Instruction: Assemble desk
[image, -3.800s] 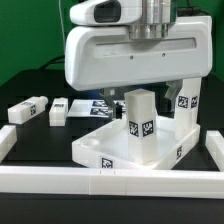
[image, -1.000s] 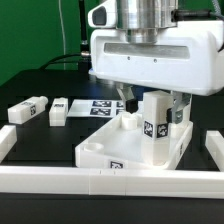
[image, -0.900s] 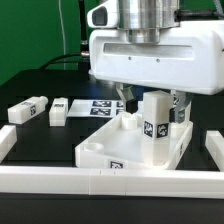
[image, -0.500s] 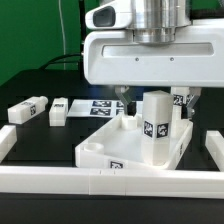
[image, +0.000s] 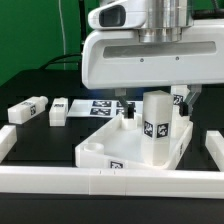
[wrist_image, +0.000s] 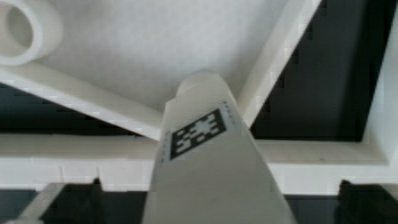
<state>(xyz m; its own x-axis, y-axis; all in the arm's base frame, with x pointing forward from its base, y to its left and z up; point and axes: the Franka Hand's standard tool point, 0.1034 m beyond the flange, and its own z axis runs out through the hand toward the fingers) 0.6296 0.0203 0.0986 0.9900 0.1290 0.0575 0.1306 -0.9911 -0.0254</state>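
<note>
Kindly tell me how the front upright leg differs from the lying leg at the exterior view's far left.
The upright leg is upright; the lying leg is on its side. The upright leg sits in the tabletop; the lying leg rests on the table. Both are white, tagged.

Bright, even overhead light, soft shadows; the wrist view is blurred up close.

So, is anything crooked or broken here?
Nothing looks broken. The tabletop sits turned at an angle to the front rail, not square with it. The near leg standing in it looks upright.
</note>
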